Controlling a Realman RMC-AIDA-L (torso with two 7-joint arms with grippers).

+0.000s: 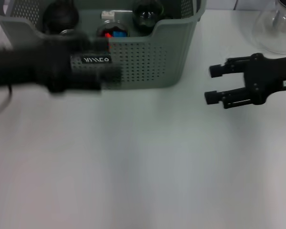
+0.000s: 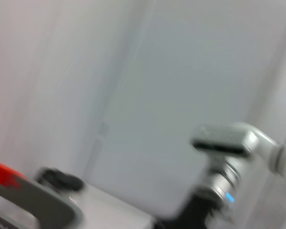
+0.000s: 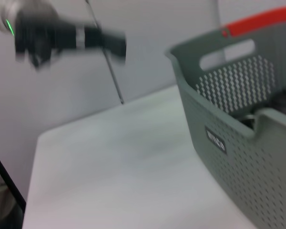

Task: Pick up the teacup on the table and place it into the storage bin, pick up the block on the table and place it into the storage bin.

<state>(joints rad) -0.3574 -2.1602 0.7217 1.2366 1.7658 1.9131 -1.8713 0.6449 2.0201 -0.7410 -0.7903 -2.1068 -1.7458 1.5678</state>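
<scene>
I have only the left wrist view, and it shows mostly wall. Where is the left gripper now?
Observer: In the head view the left gripper crosses the storage bin at its front wall, beside the black label.
Operator: And the right gripper?
Observer: The right gripper hangs open and empty, to the right of the bin.
Operator: What is inside the bin?
Observer: Red and blue pieces among dark round things.

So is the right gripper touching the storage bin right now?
Apart. The head view shows bare white table between the right gripper, its fingers open, and the storage bin.
</scene>
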